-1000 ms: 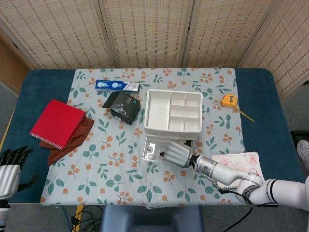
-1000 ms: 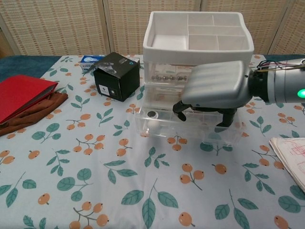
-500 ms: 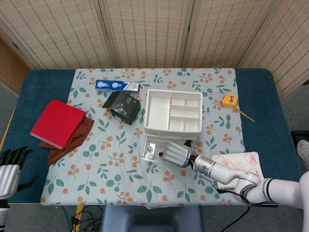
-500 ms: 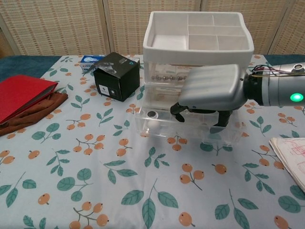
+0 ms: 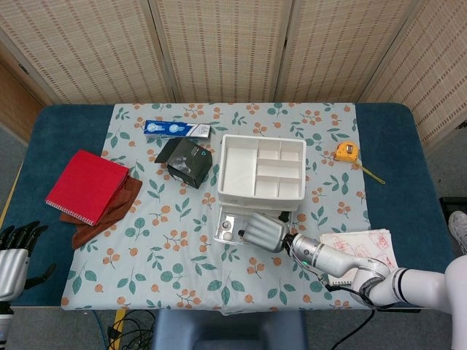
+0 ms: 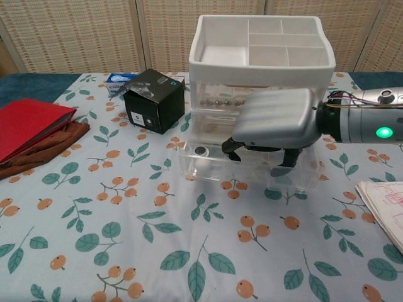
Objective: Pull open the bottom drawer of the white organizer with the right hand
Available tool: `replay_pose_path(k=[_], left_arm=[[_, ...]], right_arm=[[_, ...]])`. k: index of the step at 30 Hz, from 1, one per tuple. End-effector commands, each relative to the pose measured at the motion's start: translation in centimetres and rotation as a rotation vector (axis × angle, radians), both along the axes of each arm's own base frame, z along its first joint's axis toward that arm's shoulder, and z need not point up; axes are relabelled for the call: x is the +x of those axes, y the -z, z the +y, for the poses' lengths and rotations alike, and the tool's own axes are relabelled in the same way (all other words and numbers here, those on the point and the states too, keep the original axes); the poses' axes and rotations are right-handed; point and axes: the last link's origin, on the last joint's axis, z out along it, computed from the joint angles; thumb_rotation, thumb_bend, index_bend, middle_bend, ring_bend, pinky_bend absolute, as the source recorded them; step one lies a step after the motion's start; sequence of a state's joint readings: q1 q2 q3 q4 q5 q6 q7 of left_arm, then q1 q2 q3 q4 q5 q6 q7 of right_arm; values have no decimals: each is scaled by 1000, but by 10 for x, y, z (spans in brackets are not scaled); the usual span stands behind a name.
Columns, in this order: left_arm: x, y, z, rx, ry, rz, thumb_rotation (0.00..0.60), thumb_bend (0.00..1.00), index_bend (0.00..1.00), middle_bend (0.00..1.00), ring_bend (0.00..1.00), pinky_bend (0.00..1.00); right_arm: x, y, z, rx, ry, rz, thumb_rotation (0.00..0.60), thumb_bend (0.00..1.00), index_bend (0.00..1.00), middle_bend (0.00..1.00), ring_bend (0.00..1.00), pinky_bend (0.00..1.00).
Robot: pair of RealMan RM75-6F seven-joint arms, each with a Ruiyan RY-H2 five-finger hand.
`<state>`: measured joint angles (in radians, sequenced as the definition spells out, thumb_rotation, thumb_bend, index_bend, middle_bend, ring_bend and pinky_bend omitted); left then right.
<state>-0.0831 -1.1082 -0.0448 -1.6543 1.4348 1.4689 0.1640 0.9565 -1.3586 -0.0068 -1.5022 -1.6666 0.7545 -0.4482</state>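
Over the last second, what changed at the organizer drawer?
The right hand slid to the robot's left over the pulled-out bottom drawer, fingers still hooked inside. The drawer, white organizer, black box and left hand stayed put.

Bright, even indoor light, both views sharp.
Shadows fall soft and short on the counter [image 5: 408,146]; no glare, slight blur at chest-view edges.
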Motion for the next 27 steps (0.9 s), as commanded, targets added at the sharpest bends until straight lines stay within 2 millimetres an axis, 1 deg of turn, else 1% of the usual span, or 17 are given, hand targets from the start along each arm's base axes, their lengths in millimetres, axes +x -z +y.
replay_pose_path(k=[1,4,14,23,27], left_arm=[[0,0,0,-1,0,0,600,214,183,149,141,90],[0,1,1,-5,2,1,600,214,182,149,141,91],[0,2,4,-9,3,0,600,214,183,149,141,90],[1,1,4,-10,5,-5,600,215,183,149,141,90],[2,1,4,-10,5,-6,600,214,183,149,141,90]], right_arm=[[0,0,0,1,-1,-5,600,201,418,827,998,1000],[0,1,0,3,-2,-4,600,231,429,829,999,1000],[-2,2,-1,2,1,-10,600,264,455,832,999,1000],[-3,4,-1,8,17,-15,600,341,519,837,999,1000],[-4,4,-1,7,15,-16,600,354,539,838,999,1000]])
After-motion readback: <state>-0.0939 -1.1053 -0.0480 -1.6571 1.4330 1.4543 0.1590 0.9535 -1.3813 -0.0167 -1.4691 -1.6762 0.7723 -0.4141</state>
